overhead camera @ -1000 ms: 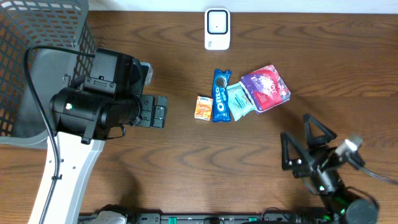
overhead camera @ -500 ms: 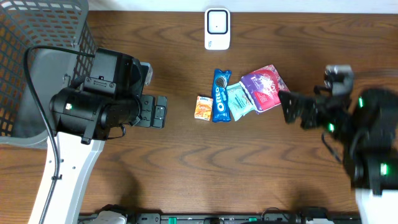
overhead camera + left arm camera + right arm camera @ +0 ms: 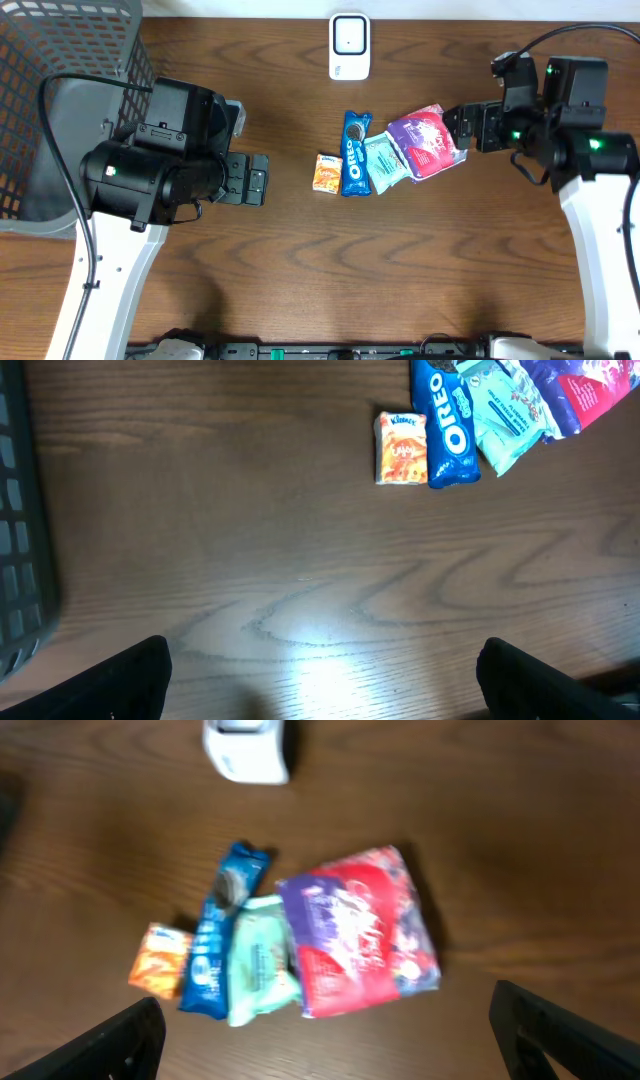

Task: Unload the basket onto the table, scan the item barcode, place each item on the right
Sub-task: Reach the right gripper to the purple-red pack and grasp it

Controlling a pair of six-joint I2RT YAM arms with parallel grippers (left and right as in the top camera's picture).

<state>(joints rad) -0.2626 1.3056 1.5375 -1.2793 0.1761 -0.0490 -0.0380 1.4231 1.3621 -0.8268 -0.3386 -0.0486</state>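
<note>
1. Right tool (image 3: 325, 1020): the fingers are spread wide and grip nothing. It hangs above the desk (image 3: 300, 260).
2. Purple snack bag (image 3: 428, 140): lies flat on the desk directly ahead of the right tool, roughly centred between its two fingers in the right wrist view. In the overhead view the fingertips stand at the near edge of the bag; whether they touch it cannot be told.
3. Teal packet (image 3: 385, 162): ahead of the right tool, on the far side of the bag, with the bag overlapping its edge.
4. Oreo pack (image 3: 353, 153) and orange packet (image 3: 327, 172): side by side beyond the teal packet.
5. White scanner (image 3: 349, 46): farther ahead of the right tool, well apart from the packets.
6. Left tool (image 3: 320, 660): the fingers are spread wide and hold nothing. The orange packet is the nearest item ahead of it, well apart. A grey mesh basket (image 3: 60, 60) stands behind this tool.
</note>
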